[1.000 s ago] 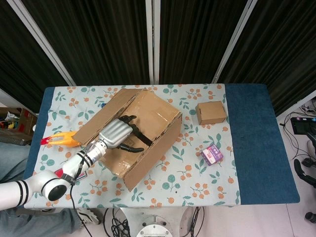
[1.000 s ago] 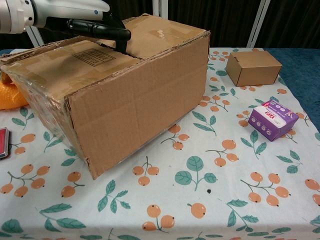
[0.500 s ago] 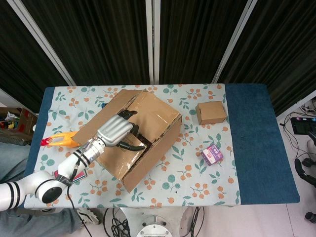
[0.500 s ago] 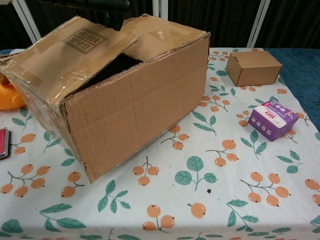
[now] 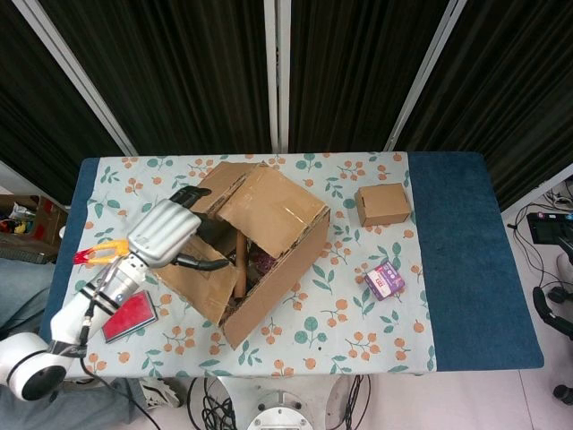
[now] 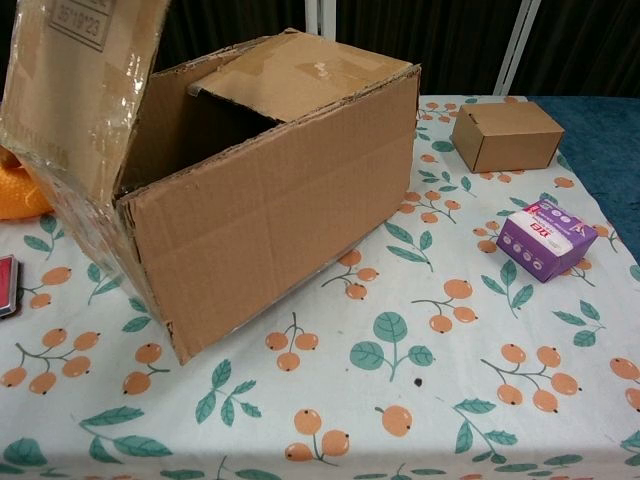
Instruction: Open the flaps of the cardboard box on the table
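The cardboard box is seen at centre-left of the head view, set diagonally on the floral tablecloth. Its near flap is lifted almost upright at the upper left of the chest view, and the far flap is seen lying flat across the top, so a dark opening is exposed between them. Open cloth is left along the bottom edge of the chest view and to the right of the box; a blue strip is shown at the table's right end.

The left hand is held at the raised flap's outer side, left of centre in the head view, with the arm reaching up from the lower-left corner. Its dark fingers are curled round the flap's edge, so the flap is gripped. The right hand is shown only at the far right edge of the head view.

The box is of brown corrugated board with glossy tape on the flaps. A small closed carton and a purple packet are found to the right, well apart from the box. An orange object and a red flat item are seen at the left.
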Motion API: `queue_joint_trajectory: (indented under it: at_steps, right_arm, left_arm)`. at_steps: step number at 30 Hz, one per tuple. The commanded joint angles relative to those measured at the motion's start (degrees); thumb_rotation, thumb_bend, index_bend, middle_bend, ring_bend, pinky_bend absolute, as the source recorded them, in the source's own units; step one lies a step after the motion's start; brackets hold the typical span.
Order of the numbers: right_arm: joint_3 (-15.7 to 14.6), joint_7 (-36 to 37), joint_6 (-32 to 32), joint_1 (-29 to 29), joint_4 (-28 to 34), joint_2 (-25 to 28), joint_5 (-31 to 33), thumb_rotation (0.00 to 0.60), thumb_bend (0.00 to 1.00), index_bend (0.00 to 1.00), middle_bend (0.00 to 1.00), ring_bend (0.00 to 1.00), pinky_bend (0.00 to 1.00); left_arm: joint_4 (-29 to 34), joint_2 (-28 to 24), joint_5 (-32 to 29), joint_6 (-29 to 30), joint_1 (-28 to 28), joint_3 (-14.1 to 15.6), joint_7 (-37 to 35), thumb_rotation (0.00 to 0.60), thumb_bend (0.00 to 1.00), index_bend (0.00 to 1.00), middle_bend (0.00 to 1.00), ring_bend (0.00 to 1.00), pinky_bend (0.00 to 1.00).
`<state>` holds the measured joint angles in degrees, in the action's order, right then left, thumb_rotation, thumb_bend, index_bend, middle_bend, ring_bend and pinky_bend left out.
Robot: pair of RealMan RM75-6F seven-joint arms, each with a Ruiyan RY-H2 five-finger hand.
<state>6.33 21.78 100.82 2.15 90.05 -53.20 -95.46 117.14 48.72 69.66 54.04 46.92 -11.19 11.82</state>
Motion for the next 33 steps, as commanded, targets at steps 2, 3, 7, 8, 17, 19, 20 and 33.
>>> queue_joint_trajectory:
  at_steps: [2, 3, 7, 8, 17, 19, 20, 33]
  right_arm:
    - [-0.01, -0.15, -0.30, 0.23, 0.08, 0.06, -0.14, 0.600, 0.34, 0.00, 0.00, 0.00, 0.00]
    - [-0.03, -0.27, -0.39, 0.31, 0.16, 0.04, -0.24, 0.600, 0.34, 0.00, 0.00, 0.00, 0.00]
    - [-0.22, -1.18, -0.95, 0.75, 0.66, -0.15, -0.84, 0.600, 0.34, 0.00, 0.00, 0.00, 0.00]
    - [-0.26, -1.45, -1.06, 0.84, 0.80, -0.19, -0.99, 0.600, 0.34, 0.00, 0.00, 0.00, 0.00]
    - [-0.77, -3.85, -1.28, 1.21, 2.33, -0.24, -2.53, 0.600, 0.34, 0.00, 0.00, 0.00, 0.00]
    - [-0.95, -4.63, -1.09, 1.17, 2.89, -0.06, -3.13, 0.600, 0.34, 0.00, 0.00, 0.00, 0.00]
    - [-0.99, -5.01, -0.97, 1.17, 3.19, 0.06, -3.42, 0.600, 0.34, 0.00, 0.00, 0.00, 0.00]
    - [1.10, -25.46, -9.42, 7.15, 22.83, 6.99, -10.82, 0.600, 0.35, 0.00, 0.00, 0.00, 0.00]
  left_arm:
    - [3.48, -5.45, 6.56, 6.87, -7.79, 3.00, -5.23, 0.000, 0.00, 0.66, 0.60, 0.13, 0.14]
    - [3.87, -6.07, 7.78, 7.95, -9.15, 3.63, -6.23, 0.000, 0.00, 0.66, 0.60, 0.13, 0.14]
    - [4.41, -8.12, 13.94, 12.70, -15.23, 7.00, -10.18, 0.000, 0.00, 0.68, 0.60, 0.14, 0.14]
    - [4.37, -8.28, 15.21, 13.77, -16.53, 7.77, -11.02, 0.000, 0.00, 0.68, 0.61, 0.14, 0.14]
    - [1.22, -9.38, 21.07, 22.66, -25.15, 10.92, -19.24, 0.000, 0.00, 0.68, 0.60, 0.16, 0.14]
    - [0.21, -9.54, 21.34, 24.17, -26.41, 10.99, -21.49, 0.000, 0.00, 0.66, 0.57, 0.17, 0.14]
    - [-0.31, -9.60, 21.44, 24.73, -26.91, 11.03, -22.24, 0.000, 0.00, 0.64, 0.56, 0.17, 0.14]
    - [-9.39, -3.01, 21.82, 33.01, -35.74, 12.85, -19.20, 0.186, 0.00, 0.09, 0.11, 0.11, 0.15]
